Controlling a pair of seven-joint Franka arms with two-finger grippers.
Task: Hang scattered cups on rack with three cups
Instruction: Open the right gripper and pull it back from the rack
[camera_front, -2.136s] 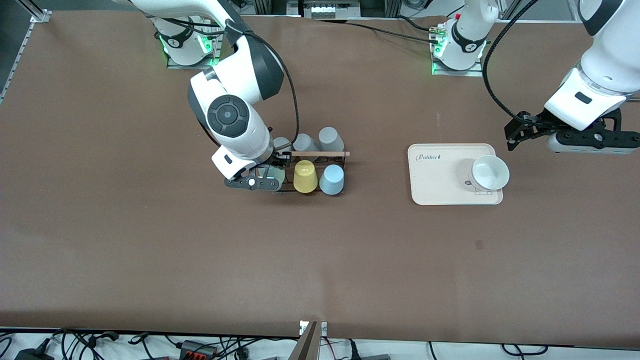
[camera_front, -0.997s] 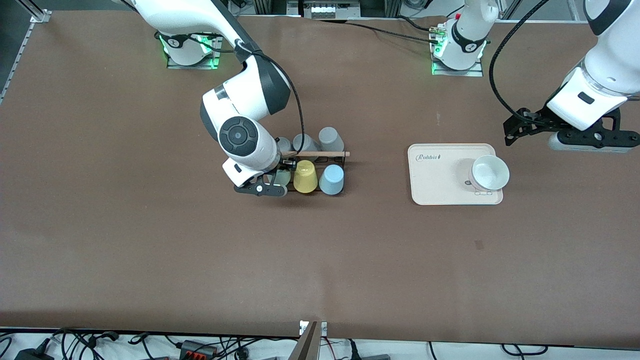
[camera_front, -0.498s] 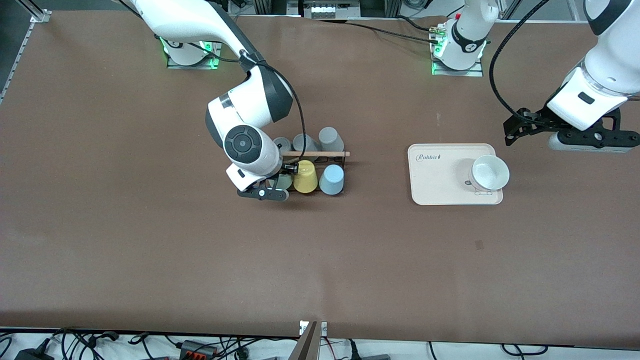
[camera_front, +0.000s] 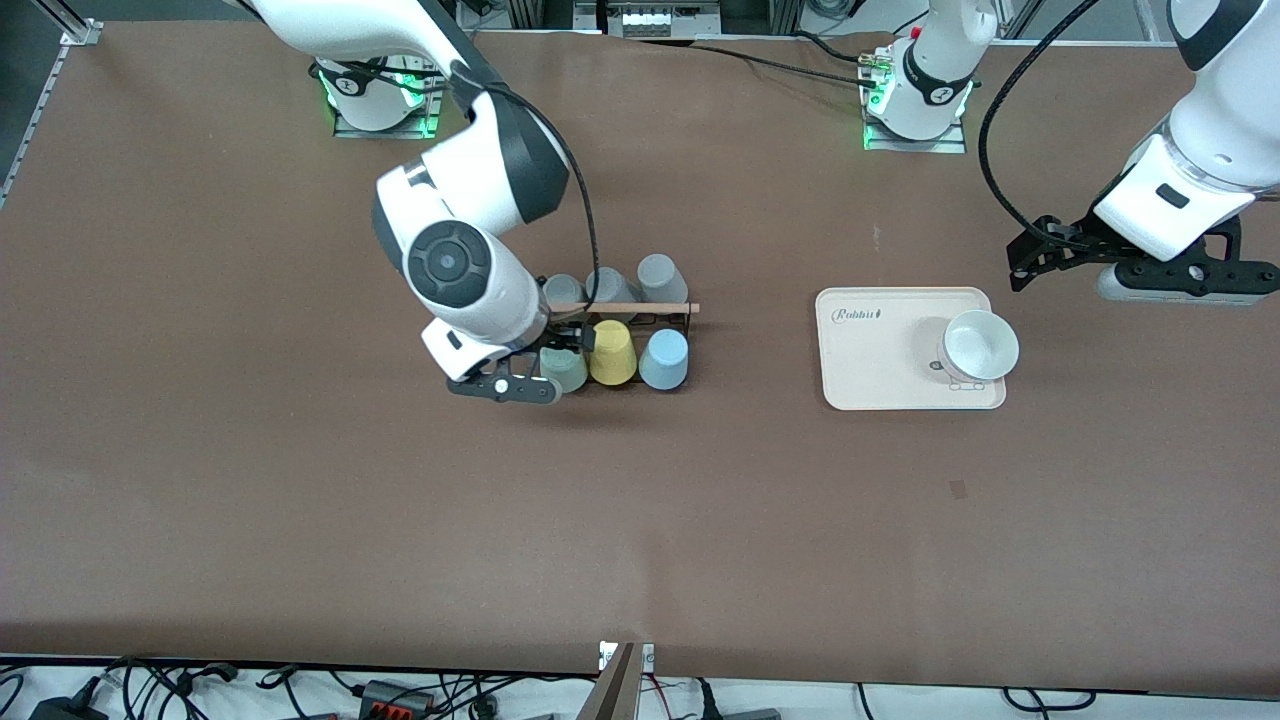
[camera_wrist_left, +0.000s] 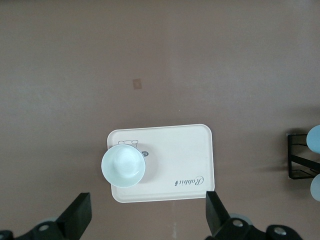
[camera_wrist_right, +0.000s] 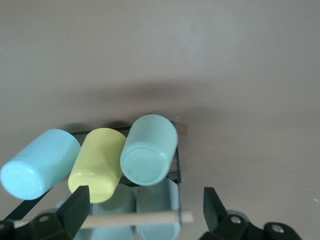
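Right claw (camera_front: 545, 362) hangs wide open, empty, over the sage green cup (camera_front: 565, 369) on the rack (camera_front: 684, 318); left claw (camera_front: 1058, 262), also open and empty, waits beside the cream tray (camera_front: 880, 375). We risk clipping the cup on retreat and tipping it off.

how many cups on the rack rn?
6. Nearer row on the rack: sage green cup, yellow cup, light blue cup. Farther row: three grey-blue cups, partly hidden.

Brown tabletop (camera_front: 300, 500) w/ matte cover, cables (camera_front: 300, 690) along near edge (tangled), even light.
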